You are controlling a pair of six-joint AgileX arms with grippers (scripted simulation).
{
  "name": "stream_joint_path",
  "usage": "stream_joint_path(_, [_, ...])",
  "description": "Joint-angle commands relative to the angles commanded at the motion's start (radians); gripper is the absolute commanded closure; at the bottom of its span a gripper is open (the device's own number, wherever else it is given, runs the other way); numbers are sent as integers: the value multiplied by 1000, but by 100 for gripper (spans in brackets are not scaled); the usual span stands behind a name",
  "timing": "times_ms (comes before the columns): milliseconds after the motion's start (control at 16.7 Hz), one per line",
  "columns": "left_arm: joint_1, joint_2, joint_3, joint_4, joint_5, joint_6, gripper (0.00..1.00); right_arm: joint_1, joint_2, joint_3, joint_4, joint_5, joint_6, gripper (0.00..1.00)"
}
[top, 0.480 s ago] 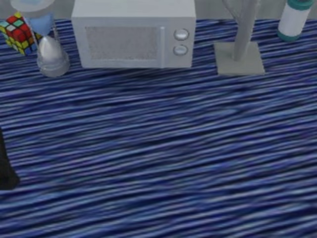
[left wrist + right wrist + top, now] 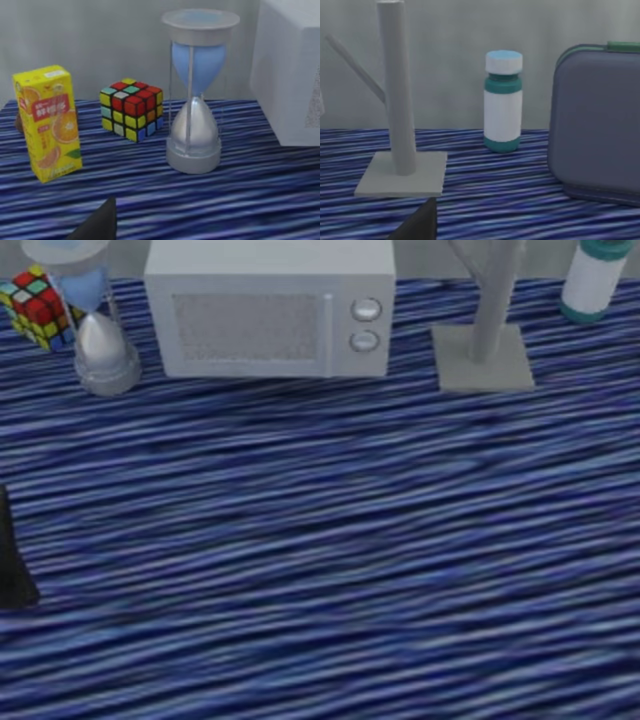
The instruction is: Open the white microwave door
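Blue-and-white striped cloth covers the table, with a plain grey wall behind. At the far edge, left of centre, the white microwave sits with its long axis left to right, front facing the near side. The door lies shut, flush with the front. Only a dark tip of the left gripper shows at the left edge; I cannot tell its finger state. The right arm is out of the top view. Further right stands a capped white bottle; its contents are hidden.

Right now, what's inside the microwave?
Cannot be seen. The door is shut flat on the white microwave, and its grey mesh window hides whatever is inside.
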Motion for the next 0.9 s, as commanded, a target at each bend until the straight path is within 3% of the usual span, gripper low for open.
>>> stream_joint_path(420, [-127, 416, 498, -279, -47, -68, 0, 0, 0, 0, 0, 0, 0, 0])
stream_joint_path(900, [-321, 1039, 1381, -606, -115, -269, 0, 0, 0, 0, 0, 0, 0, 0])
